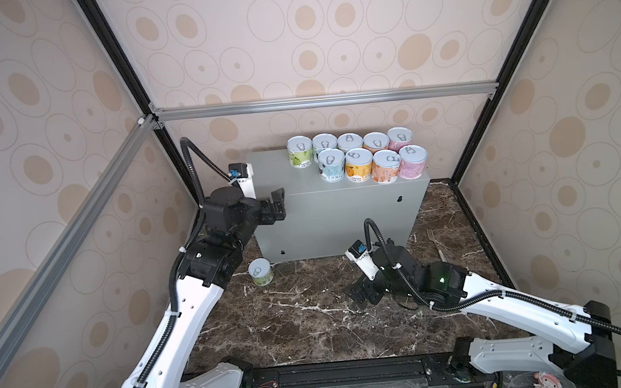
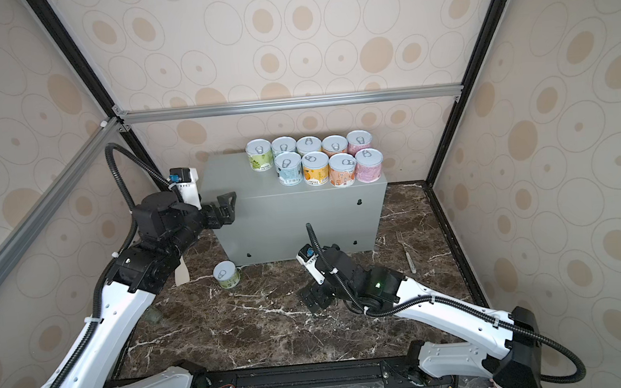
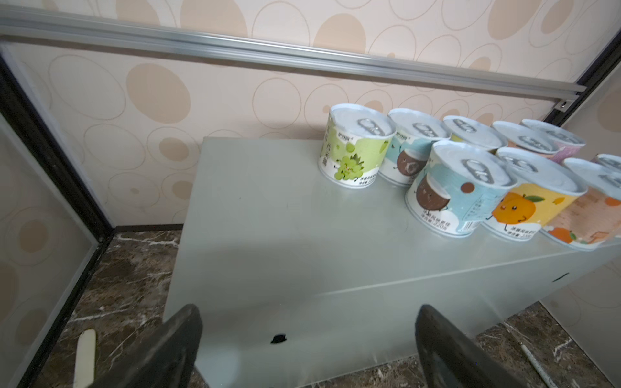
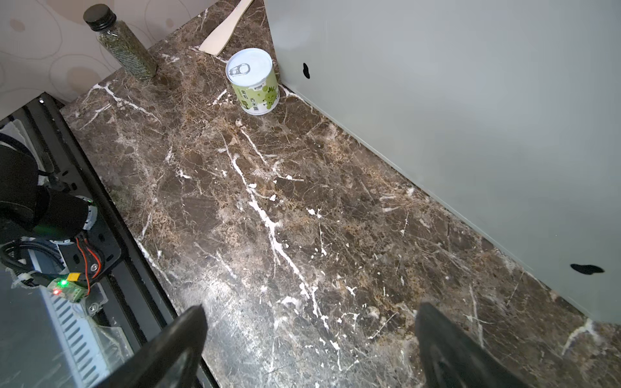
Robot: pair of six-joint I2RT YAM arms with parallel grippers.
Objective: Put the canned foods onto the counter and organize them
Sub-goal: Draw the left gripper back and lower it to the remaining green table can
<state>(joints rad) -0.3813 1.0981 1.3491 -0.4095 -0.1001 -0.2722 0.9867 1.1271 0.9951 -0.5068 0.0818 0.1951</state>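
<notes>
Left pincer and right pincer gape empty amid seemingly wallpapered walls and veined marble.

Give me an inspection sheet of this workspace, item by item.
Surface: dark marble surface, white-veined.
Job's things: nine cans in two rows on the right part of the counter; green can upright on the marble by the counter's front left corner.
Clutter: wooden spatula, fork, herb bottle, all on the marble.
Grippers: left gripper open, empty, at the counter's left end; right gripper open, empty, well above the marble.
Cables: black conduit looped along each arm; red wires at the base.
Surroundings: wallpapered panels, aluminium frame.
</notes>
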